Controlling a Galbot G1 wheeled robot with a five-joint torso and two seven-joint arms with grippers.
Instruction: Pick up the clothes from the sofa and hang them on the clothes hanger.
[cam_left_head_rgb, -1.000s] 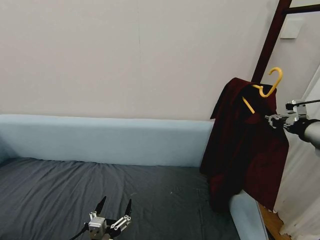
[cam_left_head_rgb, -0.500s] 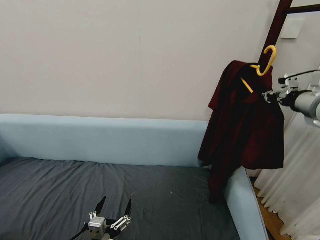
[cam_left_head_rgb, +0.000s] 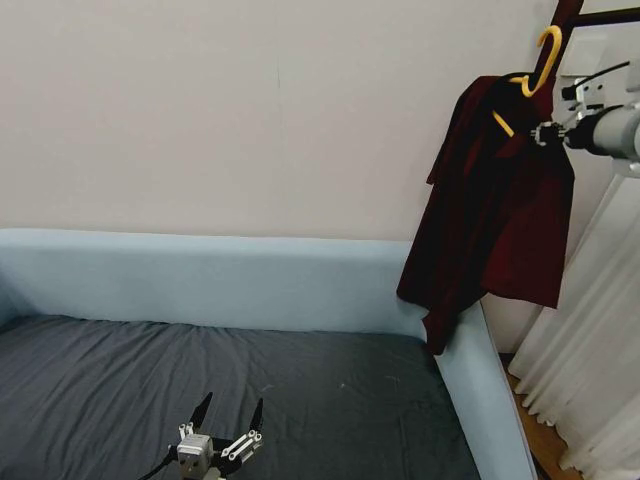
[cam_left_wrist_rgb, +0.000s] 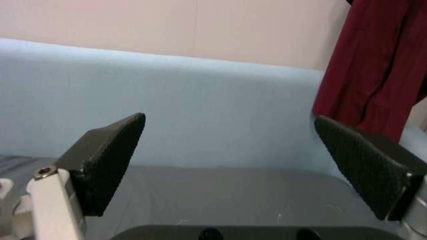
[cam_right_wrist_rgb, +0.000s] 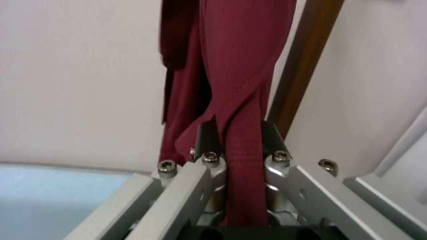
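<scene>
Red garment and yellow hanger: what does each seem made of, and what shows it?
Red garment: thin woven cloth, matte; it drapes in soft folds. Yellow hanger: probably smooth plastic, evenly coloured; coated metal is possible.

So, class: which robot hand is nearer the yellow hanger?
Right. The right hand grips the red garment just below the hanger; the left hand hangs open low over the sofa, far down and to its left.

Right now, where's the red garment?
Head view, upper right: red garment draped on the yellow hanger, held by the right gripper, over the right end of the sofa.
</scene>
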